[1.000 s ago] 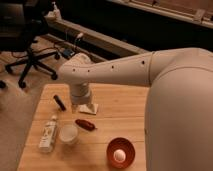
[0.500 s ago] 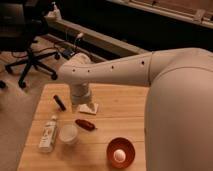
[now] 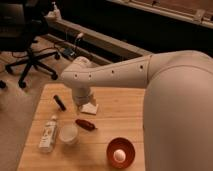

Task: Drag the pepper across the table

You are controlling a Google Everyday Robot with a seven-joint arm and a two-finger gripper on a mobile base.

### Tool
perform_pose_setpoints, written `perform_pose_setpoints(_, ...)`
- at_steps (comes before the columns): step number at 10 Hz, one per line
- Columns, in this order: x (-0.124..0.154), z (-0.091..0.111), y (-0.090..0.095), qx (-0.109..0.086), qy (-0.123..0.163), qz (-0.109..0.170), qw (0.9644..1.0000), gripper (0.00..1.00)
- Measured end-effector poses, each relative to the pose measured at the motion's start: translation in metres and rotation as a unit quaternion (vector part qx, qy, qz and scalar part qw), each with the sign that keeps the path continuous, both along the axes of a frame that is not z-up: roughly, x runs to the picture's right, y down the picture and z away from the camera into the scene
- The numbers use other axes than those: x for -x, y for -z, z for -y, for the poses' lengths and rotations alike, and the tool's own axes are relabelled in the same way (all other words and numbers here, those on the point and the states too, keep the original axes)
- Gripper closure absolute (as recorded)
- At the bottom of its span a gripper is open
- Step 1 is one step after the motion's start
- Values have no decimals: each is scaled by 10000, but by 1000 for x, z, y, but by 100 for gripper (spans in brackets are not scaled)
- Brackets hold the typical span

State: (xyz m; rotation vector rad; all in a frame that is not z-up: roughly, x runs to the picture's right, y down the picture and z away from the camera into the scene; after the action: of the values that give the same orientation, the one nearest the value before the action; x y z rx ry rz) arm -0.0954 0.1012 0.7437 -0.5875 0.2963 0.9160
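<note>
The pepper [image 3: 85,124] is small, dark red and glossy, and lies on the light wooden table [image 3: 114,127] left of centre. My white arm reaches in from the right across the table. My gripper [image 3: 89,107] hangs below the wrist, well above the table and behind the pepper. Nothing shows in the gripper.
A black oblong bar [image 3: 60,102] lies at the left back. A white bottle [image 3: 48,133] lies near the left edge, with a white cup [image 3: 68,133] beside it. An orange-red bowl [image 3: 120,152] holding a pale round thing stands at the front. An office chair stands beyond the table.
</note>
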Motion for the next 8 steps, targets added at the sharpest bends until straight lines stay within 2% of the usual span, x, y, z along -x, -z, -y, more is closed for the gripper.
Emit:
perform_pose_setpoints(1,-3,-5,-11,4,337,268,9991,35)
perform_pose_setpoints(3,-9,-19,-34,9,890,679,9937,35)
perform_pose_setpoints(5,-10,-31,-52,-9,1204,817,9894,35)
perform_pose_setpoints(8,-6,-42,-60,-106,1373,783,9874,35)
